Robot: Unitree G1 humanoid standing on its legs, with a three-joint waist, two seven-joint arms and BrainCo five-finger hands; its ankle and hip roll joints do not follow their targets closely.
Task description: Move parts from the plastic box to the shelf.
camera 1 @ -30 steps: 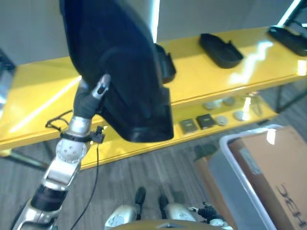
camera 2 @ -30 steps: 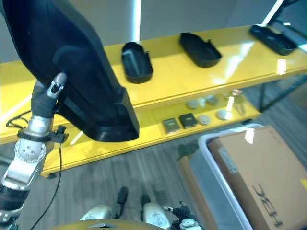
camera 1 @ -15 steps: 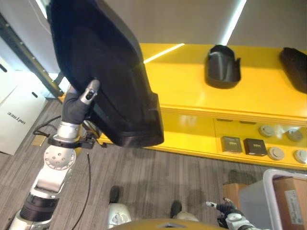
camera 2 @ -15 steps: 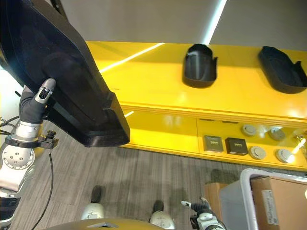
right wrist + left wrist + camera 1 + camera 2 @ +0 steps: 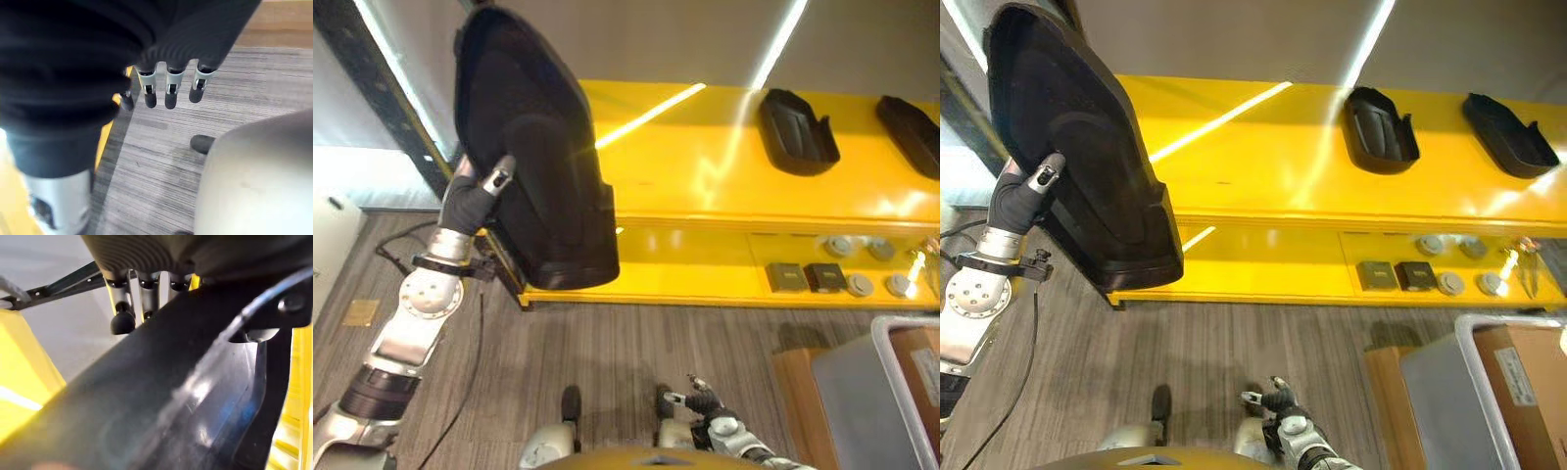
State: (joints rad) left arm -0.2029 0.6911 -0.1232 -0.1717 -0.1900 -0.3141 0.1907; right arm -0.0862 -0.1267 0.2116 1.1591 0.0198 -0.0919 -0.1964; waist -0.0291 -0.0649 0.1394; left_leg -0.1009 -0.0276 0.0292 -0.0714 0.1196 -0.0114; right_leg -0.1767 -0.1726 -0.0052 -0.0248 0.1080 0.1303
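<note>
A grey wood-grain floor [image 5: 1205,362] runs under the scene, its planks streaked lengthwise. Beyond it stands a long yellow shelf [image 5: 1263,147] with a glossy top board and a lower board [image 5: 1263,269] beneath. Two bright strips of ceiling light [image 5: 1219,119] reflect slantwise across the top board and up the plain grey wall [image 5: 1234,39] behind. A dark metal upright [image 5: 396,108] slants along the shelf's end, with a pale wall surface [image 5: 352,166] beside it. Near the lower corner of the floor sits a brown cardboard box [image 5: 1528,377].
</note>
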